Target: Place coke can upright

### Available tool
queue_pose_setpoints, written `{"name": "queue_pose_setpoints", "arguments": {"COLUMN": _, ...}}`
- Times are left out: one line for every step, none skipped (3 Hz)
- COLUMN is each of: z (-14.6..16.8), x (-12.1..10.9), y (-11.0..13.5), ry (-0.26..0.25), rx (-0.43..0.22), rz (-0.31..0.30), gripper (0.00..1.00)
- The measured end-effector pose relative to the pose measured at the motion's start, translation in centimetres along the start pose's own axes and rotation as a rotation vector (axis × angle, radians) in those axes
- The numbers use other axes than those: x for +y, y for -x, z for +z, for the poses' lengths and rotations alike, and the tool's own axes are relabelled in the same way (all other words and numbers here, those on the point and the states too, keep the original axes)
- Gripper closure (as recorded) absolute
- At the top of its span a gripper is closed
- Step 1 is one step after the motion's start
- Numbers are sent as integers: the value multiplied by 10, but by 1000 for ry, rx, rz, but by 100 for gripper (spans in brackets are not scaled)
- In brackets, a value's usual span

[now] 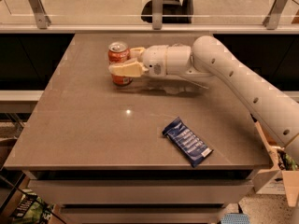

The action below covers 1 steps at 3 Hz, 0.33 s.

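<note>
The coke can [118,55], orange-red with a silver pull-tab top, stands upright on the grey table [93,125] at the back left of centre. My gripper [122,61] reaches in from the right and is open around the can. One cream finger [126,69] crosses the can's front. The other finger [137,53] lies against its far right side. The can's base rests on the tabletop.
A dark blue snack bar wrapper [187,141] lies on the table at the front right. My white arm [233,73] spans the table's right side. A glass rail with metal posts [158,6] runs behind the table. A cardboard box [280,171] stands beside the right edge.
</note>
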<state>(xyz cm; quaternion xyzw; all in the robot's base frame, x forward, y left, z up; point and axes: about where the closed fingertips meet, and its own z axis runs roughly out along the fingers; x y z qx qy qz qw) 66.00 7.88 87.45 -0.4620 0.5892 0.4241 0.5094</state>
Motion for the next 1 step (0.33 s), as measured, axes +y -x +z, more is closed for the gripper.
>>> {"name": "queue_pose_setpoints", "arguments": {"z": 2, "x": 1, "y": 0, "ry": 4, "rx": 0, "rz": 0, "gripper": 0}}
